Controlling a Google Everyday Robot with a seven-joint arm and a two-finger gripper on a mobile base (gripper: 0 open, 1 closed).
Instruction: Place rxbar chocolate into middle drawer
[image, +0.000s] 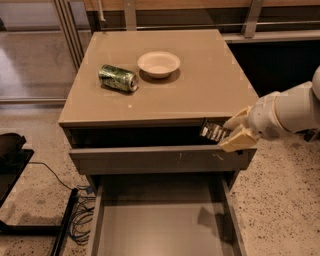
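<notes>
The rxbar chocolate (212, 132), a small black bar with white lettering, is held in my gripper (226, 134), which is shut on it. The bar hangs off the cabinet top's front right edge, just above the scuffed drawer front (160, 160). The middle drawer (160, 225) is pulled wide open below, its plain grey floor showing; the bar is above and to the right of it. My white arm (285, 112) reaches in from the right.
A green can (118, 78) and a white bowl (158, 63) sit on the cabinet top (200, 85). Cables (80, 215) and a black base (12, 150) lie on the floor at the left.
</notes>
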